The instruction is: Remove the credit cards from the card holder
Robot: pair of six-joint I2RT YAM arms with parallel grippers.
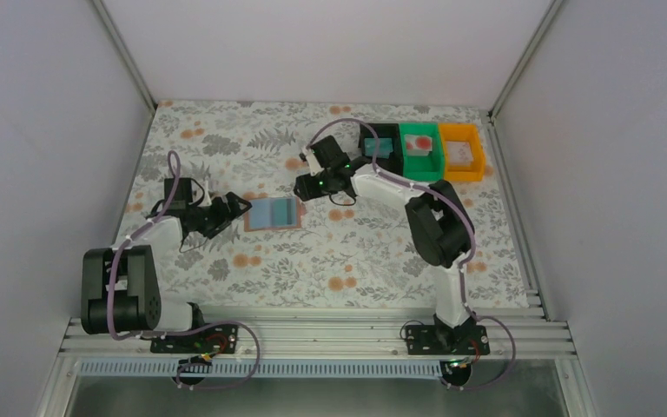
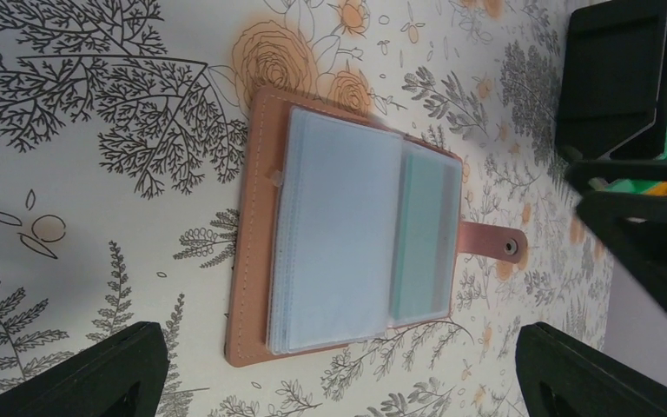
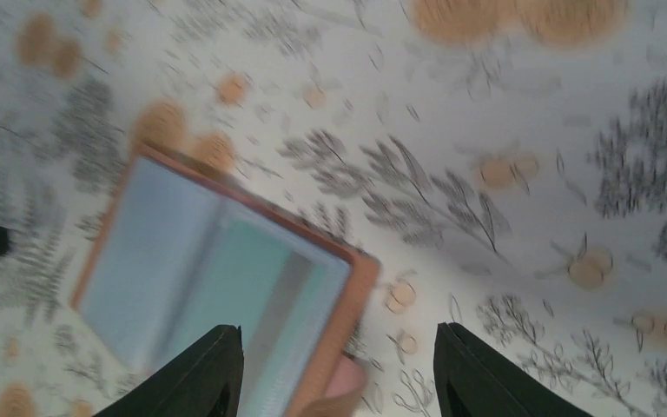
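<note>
The card holder [image 1: 274, 213] lies open on the floral table, salmon-tan outside, pale blue sleeves inside [image 2: 339, 234]. A teal credit card [image 2: 421, 233] sits in its right-hand pocket and also shows in the blurred right wrist view [image 3: 256, 291]. My left gripper [image 1: 241, 206] is open just left of the holder, fingers wide with nothing between them [image 2: 339, 382]. My right gripper [image 1: 302, 191] hovers open over the holder's right edge [image 3: 339, 373]; the holder's rim and strap [image 3: 347, 382] show between its fingers, untouched.
Three small bins stand at the back right: black [image 1: 380, 143] with a teal card, green [image 1: 421, 149] with a white, red-marked card, orange [image 1: 462, 152] with a whitish card. The black bin [image 2: 612, 74] also shows in the left wrist view.
</note>
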